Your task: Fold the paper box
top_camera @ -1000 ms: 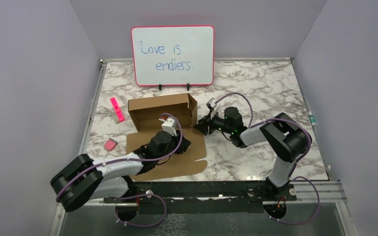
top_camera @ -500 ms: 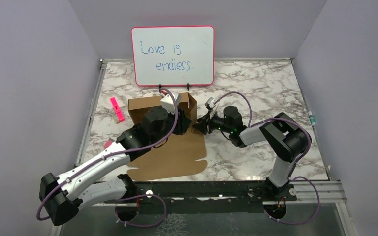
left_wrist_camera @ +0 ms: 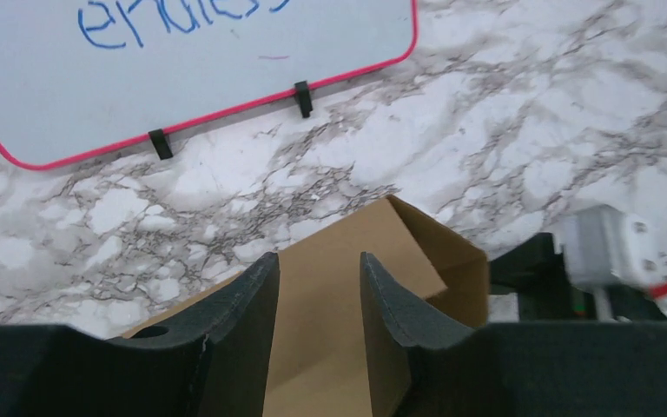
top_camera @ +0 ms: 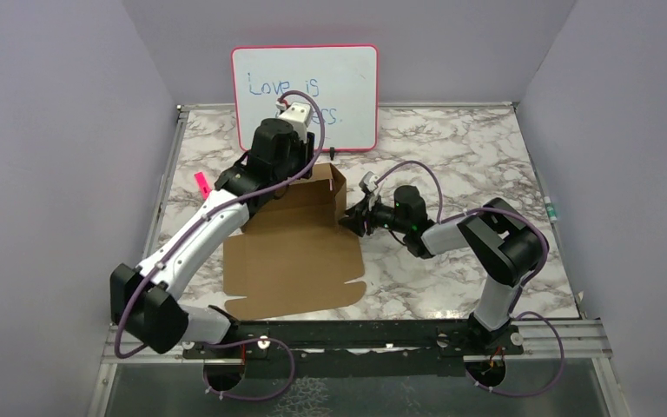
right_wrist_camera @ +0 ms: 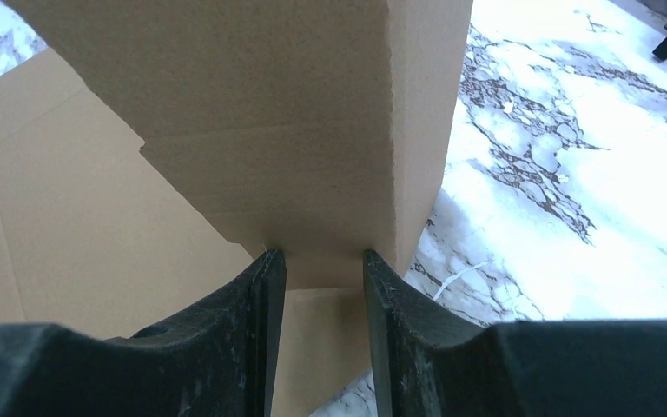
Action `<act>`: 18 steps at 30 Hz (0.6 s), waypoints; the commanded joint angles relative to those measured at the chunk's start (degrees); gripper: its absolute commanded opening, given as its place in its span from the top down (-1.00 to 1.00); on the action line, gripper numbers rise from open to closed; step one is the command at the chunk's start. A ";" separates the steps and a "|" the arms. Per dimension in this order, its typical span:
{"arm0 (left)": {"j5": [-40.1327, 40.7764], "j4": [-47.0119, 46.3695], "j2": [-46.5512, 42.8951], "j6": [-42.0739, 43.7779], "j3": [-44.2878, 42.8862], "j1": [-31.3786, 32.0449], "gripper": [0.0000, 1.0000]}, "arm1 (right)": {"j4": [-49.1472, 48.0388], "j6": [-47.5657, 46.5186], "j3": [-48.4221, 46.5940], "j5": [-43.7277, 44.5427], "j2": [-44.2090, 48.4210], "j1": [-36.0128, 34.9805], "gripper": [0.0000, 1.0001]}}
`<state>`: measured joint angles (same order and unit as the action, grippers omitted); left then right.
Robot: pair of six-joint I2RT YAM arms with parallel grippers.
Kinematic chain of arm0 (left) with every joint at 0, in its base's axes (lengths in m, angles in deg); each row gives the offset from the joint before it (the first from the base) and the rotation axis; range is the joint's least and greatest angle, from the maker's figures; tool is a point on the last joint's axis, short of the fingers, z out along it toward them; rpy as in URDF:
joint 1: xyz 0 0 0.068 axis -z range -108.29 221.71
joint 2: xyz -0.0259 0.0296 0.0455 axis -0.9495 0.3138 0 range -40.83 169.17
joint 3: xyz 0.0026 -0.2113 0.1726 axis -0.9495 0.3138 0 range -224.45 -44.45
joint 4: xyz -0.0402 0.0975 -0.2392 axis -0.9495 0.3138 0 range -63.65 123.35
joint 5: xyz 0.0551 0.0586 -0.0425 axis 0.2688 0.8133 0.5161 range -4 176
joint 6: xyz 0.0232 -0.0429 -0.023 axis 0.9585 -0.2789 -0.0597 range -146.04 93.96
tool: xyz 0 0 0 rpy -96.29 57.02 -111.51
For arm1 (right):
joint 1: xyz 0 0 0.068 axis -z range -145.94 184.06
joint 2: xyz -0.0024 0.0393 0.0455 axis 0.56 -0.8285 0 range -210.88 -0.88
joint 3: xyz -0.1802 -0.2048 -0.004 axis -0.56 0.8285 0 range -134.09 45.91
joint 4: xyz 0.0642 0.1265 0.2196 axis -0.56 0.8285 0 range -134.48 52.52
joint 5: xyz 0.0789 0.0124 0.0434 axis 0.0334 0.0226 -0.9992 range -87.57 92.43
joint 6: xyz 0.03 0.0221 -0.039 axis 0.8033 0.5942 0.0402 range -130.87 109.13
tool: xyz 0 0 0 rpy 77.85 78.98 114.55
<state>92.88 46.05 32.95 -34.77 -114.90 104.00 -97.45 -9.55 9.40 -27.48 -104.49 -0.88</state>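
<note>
brown cardboard, the paper box [top_camera: 300, 256] lies left of centre on the marble worktop [top_camera: 469, 148], nearer the arms' bases than the far edge. it is half folded: the far wall and the right end stand upright, while the wide near panel lies flat with its rounded tabs toward the bases. its long axis runs left to right, and the open side faces up and toward the near edge.

behind it a pink-framed whiteboard [top_camera: 347, 78] stands on two black clips, with blue writing on it. a pink marker [top_camera: 200, 182] lies to the left of the box, and a small teal object [top_camera: 551, 209] sits at the worktop's right rim. the left arm [top_camera: 195, 239] reaches across the box's left end, covering that corner, part of the marker and the middle of the writing.

the left fingers [left_wrist_camera: 256, 287] hang over the far wall, apart, with nothing pinched between them; from above they are hard to make out. the right fingers [right_wrist_camera: 265, 287] are also spread, their tips at the foot of the upright cardboard at the box's right end, not clamped on it. whether they touch it i cannot tell.
</note>
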 commanded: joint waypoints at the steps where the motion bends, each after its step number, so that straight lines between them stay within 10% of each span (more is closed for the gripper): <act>1: -6.60 1.41 6.10 0.90 -3.38 -5.26 0.18 | 0.14 -2.96 -2.06 -1.87 -0.79 -0.45 0.15; 18: -14.39 -1.27 12.18 -0.16 -0.63 -7.64 0.11 | 0.13 -4.52 -3.74 -3.70 -1.99 -0.62 0.17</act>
<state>80.62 45.92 45.15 -35.08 -117.07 96.55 -97.01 -12.13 7.63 -29.01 -105.58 -0.88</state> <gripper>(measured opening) 0.443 0.418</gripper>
